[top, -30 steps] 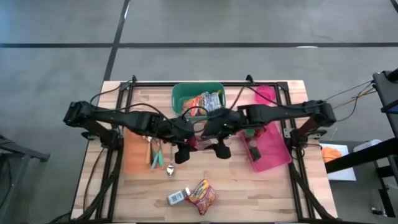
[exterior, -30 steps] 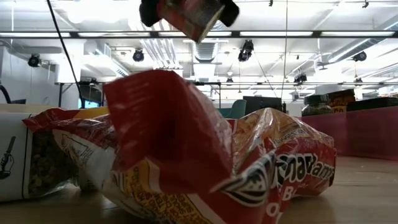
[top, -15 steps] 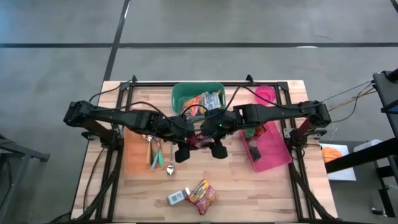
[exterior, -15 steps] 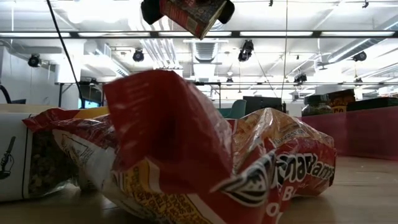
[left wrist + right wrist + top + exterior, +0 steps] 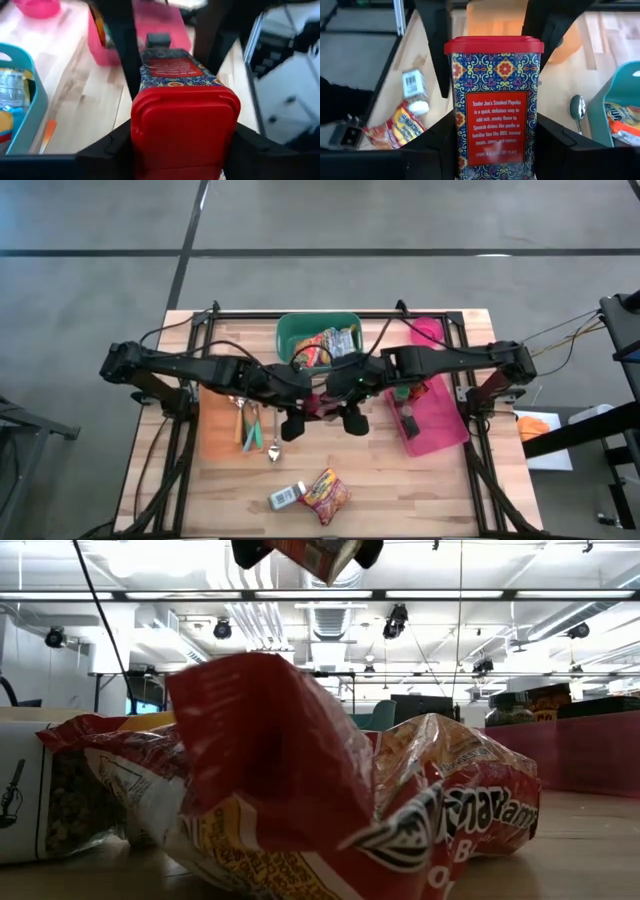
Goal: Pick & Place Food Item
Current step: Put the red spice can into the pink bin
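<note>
smoked paprika tin (image 5: 492, 105) held mid-air in front of green basket (image 5: 290, 335), left gripper (image 5: 182, 145) and right gripper (image 5: 492, 165) both clamped on it; rigid, light, slick metal, so grip flat sides

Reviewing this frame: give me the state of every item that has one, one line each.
Paprika tin: red lid on, held in the air between both grippers.
Left gripper: closed on one end of the tin.
Right gripper: fingers at the tin's other end.
Green bin: holding snack packets.
Pink tray: holding items.
Snack bag: lying crumpled on the table.
</note>
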`<state>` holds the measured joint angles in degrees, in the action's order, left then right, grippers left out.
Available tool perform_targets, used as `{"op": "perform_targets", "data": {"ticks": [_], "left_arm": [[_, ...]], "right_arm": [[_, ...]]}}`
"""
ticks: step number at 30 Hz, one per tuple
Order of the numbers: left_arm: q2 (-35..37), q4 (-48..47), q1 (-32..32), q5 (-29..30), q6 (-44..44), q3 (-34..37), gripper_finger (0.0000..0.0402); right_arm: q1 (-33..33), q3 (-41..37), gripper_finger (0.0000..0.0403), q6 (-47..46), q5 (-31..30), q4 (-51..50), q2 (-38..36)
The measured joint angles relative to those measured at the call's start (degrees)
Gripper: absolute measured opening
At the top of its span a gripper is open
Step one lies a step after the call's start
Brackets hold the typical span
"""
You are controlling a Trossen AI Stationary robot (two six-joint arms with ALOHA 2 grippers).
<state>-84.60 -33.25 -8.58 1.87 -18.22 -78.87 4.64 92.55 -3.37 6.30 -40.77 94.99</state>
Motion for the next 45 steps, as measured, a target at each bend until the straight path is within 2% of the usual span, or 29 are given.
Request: {"op": "perform_targets", "data": {"ticks": [5, 9, 16, 20, 24, 27, 37, 45], "left_arm": [[3.84, 4.99, 0.06, 0.56, -3.71, -0.1, 0.0312], [6.76, 9.1, -0.08, 1.65, -3.41, -0.07, 0.0341], [9.64, 20.72, -0.88, 7.1, 2.86, 0.04, 0.0344], [8.47, 31.82, -0.96, 10.29, 6.54, 0.13, 0.0344], [5.93, 45.14, -0.9, 10.87, 10.82, 0.48, 0.0344], [4.13, 50.78, -0.74, 11.53, 12.62, 0.24, 0.0345], [3.1, 51.85, -0.43, 14.58, 12.94, 0.31, 0.0345], [2.76, 50.03, -0.25, 14.07, 12.75, 0.51, 0.0346]], "right_arm": [[-0.04, -0.07, 0.0174, -2.8, -0.66, -0.47, -3.54], [-0.02, -0.12, 0.0174, -4.91, -1.94, 1.6, -7.16], [-0.04, -0.11, 0.0174, -6.76, -5.86, 11.62, -15.47], [0.33, -0.09, 0.0174, -6.45, -10.15, 18.08, -19.01], [0.34, -0.09, 0.0174, -5.66, -11.05, 20.48, -20.06], [0.66, -0.09, 0.0174, -5.67, -11.05, 21.68, -19.64], [2.36, -0.09, 0.0174, -6.26, -11.84, 23.63, -18.16], [3.9, -0.16, 0.0174, -5.86, -10.51, 24.24, -18.73]]}}
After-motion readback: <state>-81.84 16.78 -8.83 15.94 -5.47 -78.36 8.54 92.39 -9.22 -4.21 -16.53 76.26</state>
